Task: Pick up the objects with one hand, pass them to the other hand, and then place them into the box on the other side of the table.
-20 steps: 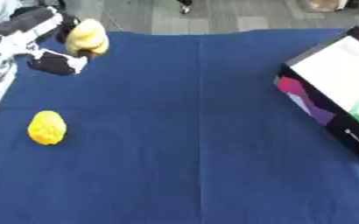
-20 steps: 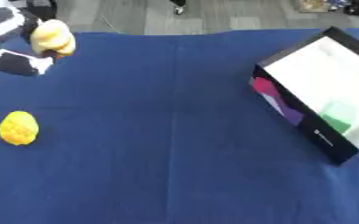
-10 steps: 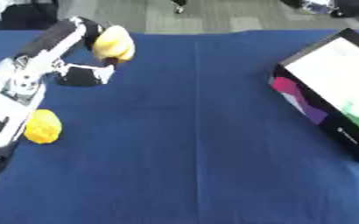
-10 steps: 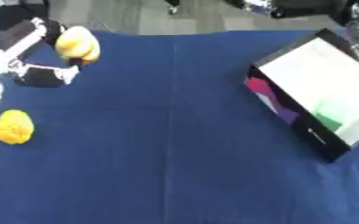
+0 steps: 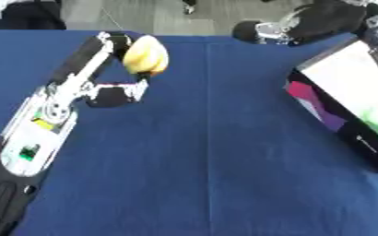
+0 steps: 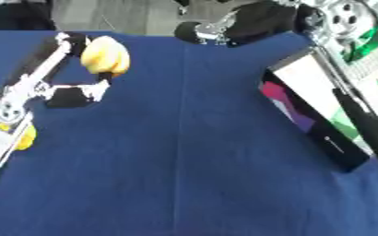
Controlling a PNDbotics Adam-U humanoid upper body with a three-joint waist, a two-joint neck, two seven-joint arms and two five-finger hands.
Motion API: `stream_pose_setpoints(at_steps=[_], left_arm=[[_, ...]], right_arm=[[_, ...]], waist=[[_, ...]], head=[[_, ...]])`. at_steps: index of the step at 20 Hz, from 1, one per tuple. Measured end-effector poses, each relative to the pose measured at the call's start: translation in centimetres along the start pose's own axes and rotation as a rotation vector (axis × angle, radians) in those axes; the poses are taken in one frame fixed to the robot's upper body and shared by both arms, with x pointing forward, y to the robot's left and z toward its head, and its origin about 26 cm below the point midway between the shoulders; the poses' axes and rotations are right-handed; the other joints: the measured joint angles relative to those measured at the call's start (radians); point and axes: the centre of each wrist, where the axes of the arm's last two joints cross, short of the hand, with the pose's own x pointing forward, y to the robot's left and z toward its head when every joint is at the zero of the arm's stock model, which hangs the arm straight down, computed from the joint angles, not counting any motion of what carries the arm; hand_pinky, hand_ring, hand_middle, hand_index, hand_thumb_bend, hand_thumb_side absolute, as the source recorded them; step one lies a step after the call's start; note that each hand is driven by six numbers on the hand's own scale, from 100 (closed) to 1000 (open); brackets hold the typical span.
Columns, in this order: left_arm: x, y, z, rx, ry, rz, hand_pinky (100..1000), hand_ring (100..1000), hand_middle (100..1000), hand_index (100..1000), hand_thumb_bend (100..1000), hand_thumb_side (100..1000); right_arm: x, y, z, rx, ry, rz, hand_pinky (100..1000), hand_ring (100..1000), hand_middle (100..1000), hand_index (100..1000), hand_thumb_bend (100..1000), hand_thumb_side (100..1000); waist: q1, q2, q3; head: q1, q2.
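Observation:
My left hand (image 5: 110, 90) is raised over the blue table's left part, fingers and thumb curled round a yellow lemon-like fruit (image 5: 145, 56). A second yellow fruit (image 6: 24, 136) lies on the cloth at the left, mostly hidden behind my left forearm. The open box (image 5: 347, 120), black-walled with a white inside and a pink and purple side, stands at the right edge. My right hand (image 6: 242, 20) shows as a dark shape with silver parts at the far edge, right of the held fruit and apart from it; its fingers are blurred.
The blue cloth (image 5: 208, 166) covers the table, with a seam running down its middle. My right forearm (image 6: 366, 120) crosses in front of the box's right side. Grey floor lies beyond the far edge.
My left hand has carried the fruit to the right, toward the table's middle line. My right arm and hand have come into view at the upper right. The camera has barely shifted.

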Motion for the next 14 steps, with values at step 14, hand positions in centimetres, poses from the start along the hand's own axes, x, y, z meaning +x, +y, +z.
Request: stream_pose_setpoints(at_steps=[14], left_arm=[[1.6, -2.1, -0.7, 0.070, -0.075, 0.034, 671, 561, 523, 605, 100, 111]], right_arm=[[-1.5, 0.9, 3.8, 0.132, 0.030, 0.093, 837, 779, 720, 853, 621, 231]], waist=[[-0.005, 0.001, 0.013]], head=[[-0.019, 0.009]])
